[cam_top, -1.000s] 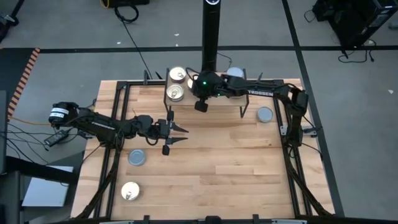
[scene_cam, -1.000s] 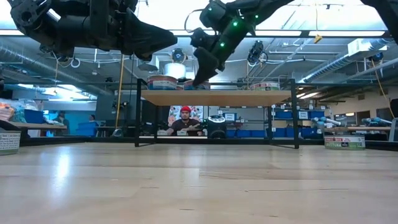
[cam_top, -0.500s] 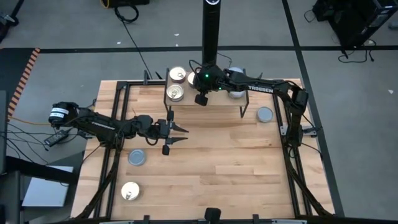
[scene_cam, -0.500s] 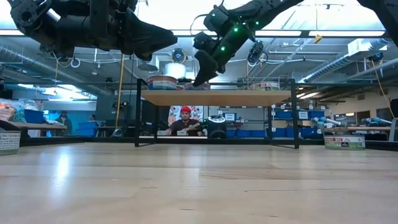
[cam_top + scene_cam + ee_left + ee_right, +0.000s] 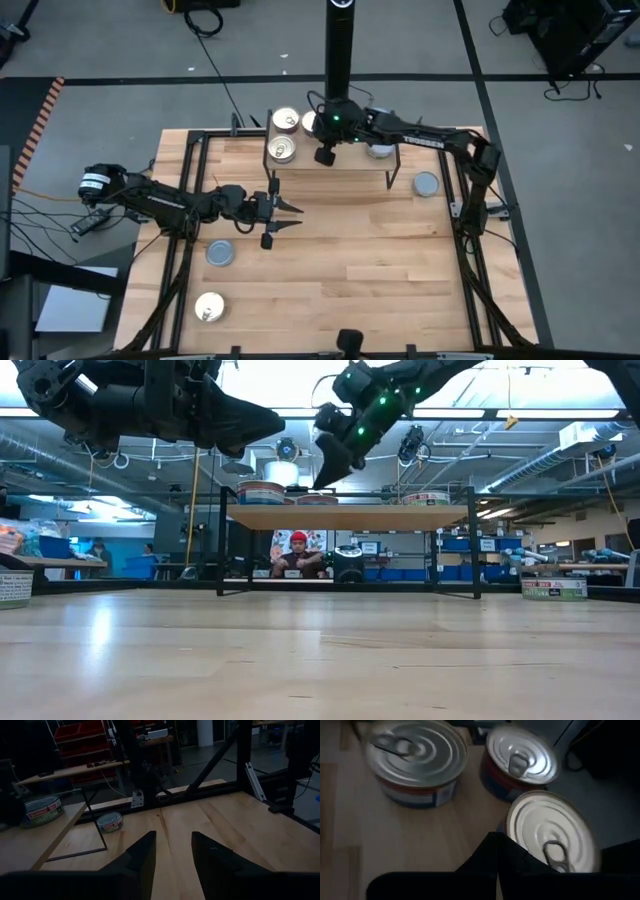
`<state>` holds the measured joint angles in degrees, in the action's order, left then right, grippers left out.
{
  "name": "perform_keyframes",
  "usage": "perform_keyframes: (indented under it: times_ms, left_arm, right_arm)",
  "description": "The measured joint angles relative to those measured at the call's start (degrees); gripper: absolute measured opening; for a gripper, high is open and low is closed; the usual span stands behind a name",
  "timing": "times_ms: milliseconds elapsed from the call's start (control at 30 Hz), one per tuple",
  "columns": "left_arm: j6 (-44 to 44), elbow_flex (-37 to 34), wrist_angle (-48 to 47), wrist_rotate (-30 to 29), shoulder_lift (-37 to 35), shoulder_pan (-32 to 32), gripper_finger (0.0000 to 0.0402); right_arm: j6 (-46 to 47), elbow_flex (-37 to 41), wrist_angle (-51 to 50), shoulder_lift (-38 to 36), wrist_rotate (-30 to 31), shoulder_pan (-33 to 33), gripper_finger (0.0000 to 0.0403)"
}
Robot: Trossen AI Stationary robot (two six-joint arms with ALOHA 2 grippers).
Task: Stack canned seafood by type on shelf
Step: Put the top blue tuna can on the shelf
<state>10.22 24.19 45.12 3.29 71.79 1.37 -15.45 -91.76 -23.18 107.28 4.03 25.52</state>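
Observation:
The shelf [image 5: 350, 170] stands at the table's far middle. Three gold-lid tins rest on its left end [image 5: 286, 120] [image 5: 282, 150] [image 5: 309, 121]. They also show in the right wrist view [image 5: 415, 757] [image 5: 522, 760] [image 5: 550, 832]. My right gripper [image 5: 322, 482] is shut and slants down toward the table's left, its tips a little above the third tin [image 5: 318, 499]. A blue-grey tin [image 5: 379, 150] sits partly under that arm. My left gripper [image 5: 174, 855] hangs open and level near the shelf's near-left leg, with nothing between its fingers [image 5: 292, 217].
On the table lie a blue-grey tin [image 5: 425, 184] right of the shelf, another [image 5: 220, 253] at the near left, and a gold-lid tin [image 5: 209, 308] nearer still. A black frame [image 5: 300, 133] rims the table, and a camera post [image 5: 338, 50] stands behind the shelf.
My right gripper has drawn toward the table's far edge and risen slightly over the shelf, still shut. In the low view the flat tin beneath its tips now shows clear of them.

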Motion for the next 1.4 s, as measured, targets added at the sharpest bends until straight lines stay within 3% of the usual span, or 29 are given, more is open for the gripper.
perform_keyframes:
  times_ms: [200, 433, 733, 1200, 1400]
  left_arm:
    - [0.0, 0.0, -0.1, 0.0, 0.0, 0.0, 0.0131]
    - [0.0, 0.0, 0.0, 0.0, 0.0, 0.0, 0.0131]
    - [0.0, 0.0, -0.3, 0.0, 0.0, 0.0, 0.0131]
    - [0.0, 0.0, -0.2, 0.0, 0.0, 0.0, 0.0131]
    - [0.0, 0.0, -0.3, 0.0, 0.0, 0.0, 0.0131]
  right_arm:
    - [1.7, 0.0, -5.2, -0.3, 4.3, 1.4, 0.0009]
    - [1.9, 0.0, -4.8, -0.6, 6.8, 1.6, 0.0009]
    - [6.7, 0.0, -5.5, -0.7, 15.0, 4.0, 0.0009]
    - [7.5, 0.1, -2.8, 1.3, 4.9, 6.5, 0.0009]
    - [7.5, 0.1, -2.0, 1.4, 3.8, 6.6, 0.0009]
